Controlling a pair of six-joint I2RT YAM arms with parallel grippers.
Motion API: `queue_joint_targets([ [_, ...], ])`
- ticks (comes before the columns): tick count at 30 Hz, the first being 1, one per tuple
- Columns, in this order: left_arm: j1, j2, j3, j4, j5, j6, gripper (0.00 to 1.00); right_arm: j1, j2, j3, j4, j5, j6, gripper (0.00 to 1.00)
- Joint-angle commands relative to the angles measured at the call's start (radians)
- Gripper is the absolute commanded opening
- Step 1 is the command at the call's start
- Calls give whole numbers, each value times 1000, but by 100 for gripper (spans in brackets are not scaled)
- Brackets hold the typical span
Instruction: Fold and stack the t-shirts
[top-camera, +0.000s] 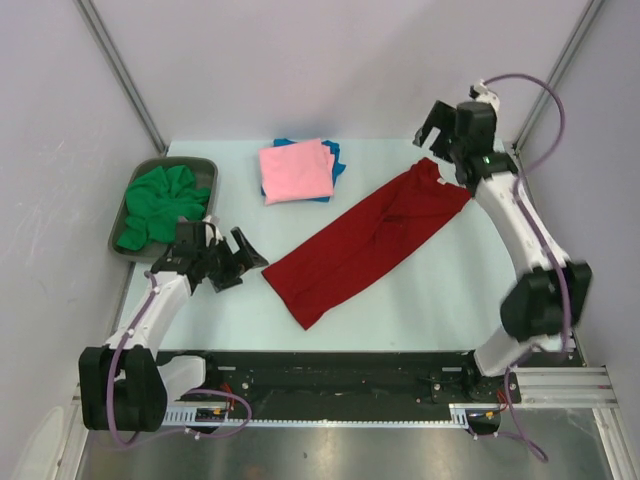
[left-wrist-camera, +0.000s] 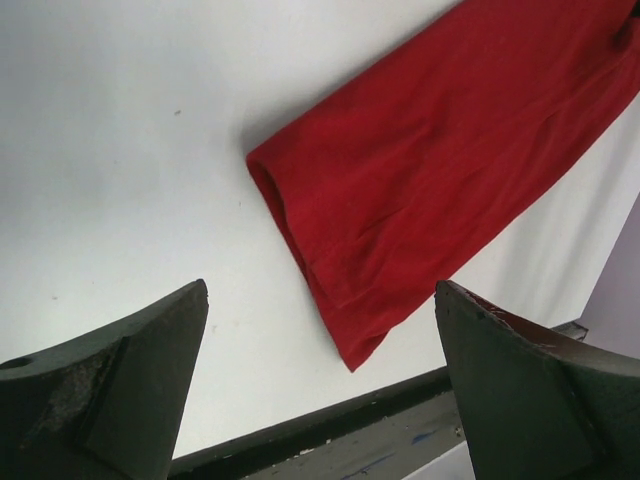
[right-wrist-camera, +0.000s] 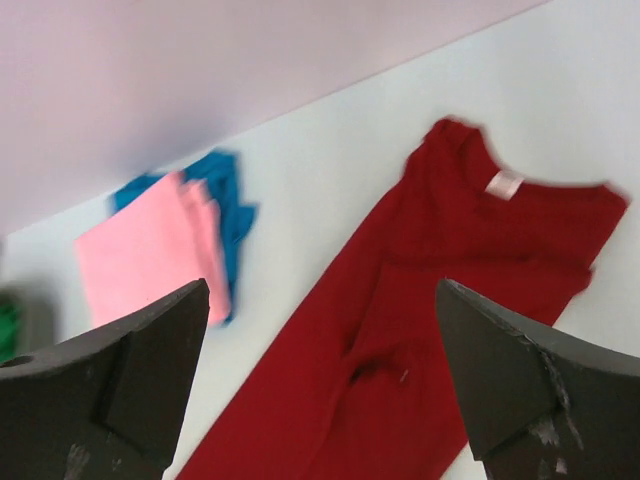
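The dark red t-shirt (top-camera: 365, 240) lies folded into a long strip running diagonally across the table, its collar and white tag (right-wrist-camera: 505, 184) at the far right end. A folded pink t-shirt (top-camera: 295, 170) rests on a folded blue one (top-camera: 333, 152) at the back. The green t-shirt (top-camera: 160, 205) sits crumpled in the tray. My left gripper (top-camera: 240, 265) hovers open just left of the red strip's near end (left-wrist-camera: 330, 300). Above the collar end my right gripper (top-camera: 432, 135) is raised and open, holding nothing (right-wrist-camera: 320, 285).
A grey tray (top-camera: 190, 162) stands at the table's left edge. Purple walls close in the back and both sides. A black rail (top-camera: 340, 370) with the arm bases runs along the near edge.
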Motion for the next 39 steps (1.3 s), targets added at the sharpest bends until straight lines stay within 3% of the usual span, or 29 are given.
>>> queue_joint_targets([
  [1, -5, -5, -43, 108, 71, -19, 100, 79, -318, -376, 27, -215, 157, 100],
  [4, -7, 21, -31, 99, 91, -10, 100, 187, -435, -534, -24, -188, 231, 100],
  [6, -7, 23, -20, 87, 89, -1, 100, 326, -541, -611, -44, -125, 289, 100],
  [11, -7, -26, -20, 57, 80, -1, 100, 637, -760, -876, -21, -2, 587, 100],
  [15, -5, -59, -28, 34, 85, 2, 100, 811, -813, -1020, 27, 137, 758, 97],
  [20, -5, -83, -43, 25, 86, 5, 100, 908, -723, -1083, 117, 184, 828, 97],
  [25, -5, -86, -65, 18, 76, 14, 100, 956, -513, -1092, 310, 156, 849, 97],
  [31, -5, -71, -66, 10, 65, 31, 100, 951, -324, -1092, 543, 103, 865, 96],
  [39, -4, -62, -66, 10, 82, 27, 100, 951, -117, -1077, 708, 27, 906, 93],
])
